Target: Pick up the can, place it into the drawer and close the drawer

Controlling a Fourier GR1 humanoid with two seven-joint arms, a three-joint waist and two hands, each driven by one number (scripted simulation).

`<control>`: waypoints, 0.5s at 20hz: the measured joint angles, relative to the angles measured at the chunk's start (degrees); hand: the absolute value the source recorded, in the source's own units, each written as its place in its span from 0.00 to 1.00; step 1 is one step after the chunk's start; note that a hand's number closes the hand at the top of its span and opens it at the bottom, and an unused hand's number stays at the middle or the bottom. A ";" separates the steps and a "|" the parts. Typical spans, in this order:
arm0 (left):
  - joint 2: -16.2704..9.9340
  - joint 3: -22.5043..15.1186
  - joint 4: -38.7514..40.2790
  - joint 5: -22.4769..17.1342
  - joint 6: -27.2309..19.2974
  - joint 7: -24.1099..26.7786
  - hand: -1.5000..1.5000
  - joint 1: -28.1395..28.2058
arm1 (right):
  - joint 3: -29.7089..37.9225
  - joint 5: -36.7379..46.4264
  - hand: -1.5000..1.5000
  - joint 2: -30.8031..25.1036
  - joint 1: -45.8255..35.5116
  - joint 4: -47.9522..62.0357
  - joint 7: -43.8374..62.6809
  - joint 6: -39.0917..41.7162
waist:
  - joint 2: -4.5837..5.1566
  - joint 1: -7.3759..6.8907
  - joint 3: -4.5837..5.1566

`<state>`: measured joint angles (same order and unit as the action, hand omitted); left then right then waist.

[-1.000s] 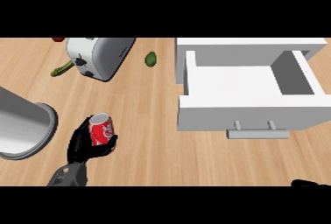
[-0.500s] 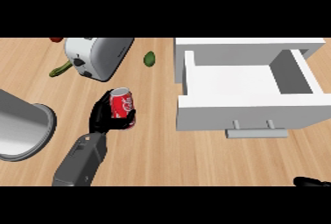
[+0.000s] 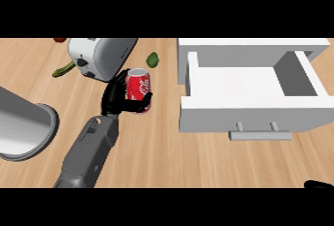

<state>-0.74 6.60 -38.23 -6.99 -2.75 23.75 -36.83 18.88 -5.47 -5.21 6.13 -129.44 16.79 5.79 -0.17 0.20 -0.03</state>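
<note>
- Right hand (image 3: 318,184): at the near right edge I see only a dark sliver of it; I cannot tell how it is set, and it touches nothing that I can see.
- Left forearm (image 3: 88,152): it enters from the near left and runs up toward the middle of the counter (image 3: 169,154).
- Left hand (image 3: 117,95): its fingers and thumb are curled round the can (image 3: 138,88), clamped on it from the left side.
- Can: red, with the open top tipped toward the far side, it sits in my left hand's grasp, left of the drawer (image 3: 251,90) and apart from it. I judge the pick-up done, since the can looks raised off the wood.
- Drawer: white, pulled open toward me, handle (image 3: 259,134) on the near face, its inside bare. I judge two steps left: placing the can inside and pushing the drawer shut.
- Metal pot (image 3: 23,123): lies at the near left edge, well clear of the can.
- Toaster (image 3: 99,55): stands at the far left, just beyond my hand.
- Green vegetable (image 3: 153,59): lies between the toaster and the drawer, at the far side.
</note>
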 measured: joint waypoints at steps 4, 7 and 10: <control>0.30 -3.26 -6.28 -0.57 -2.27 -7.52 1.00 -2.95 | -0.13 0.95 0.00 -0.40 -1.45 1.04 0.21 -0.50 | -0.03 -0.15 0.00; 0.52 -5.10 -10.72 -1.51 -4.61 -13.60 1.00 -6.05 | -0.29 0.75 0.00 -0.12 -0.69 0.13 0.37 -0.24 | -0.05 -0.05 0.00; 0.63 -7.41 -14.91 -2.57 -7.08 -19.02 1.00 -8.36 | -0.55 0.50 0.00 0.12 -0.20 -0.70 0.60 0.03 | -0.04 0.04 0.00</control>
<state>-0.11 -0.81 -53.15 -9.56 -9.83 4.73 -45.19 18.33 -4.98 -5.09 5.93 -130.13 17.38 5.82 -0.21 0.25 -0.02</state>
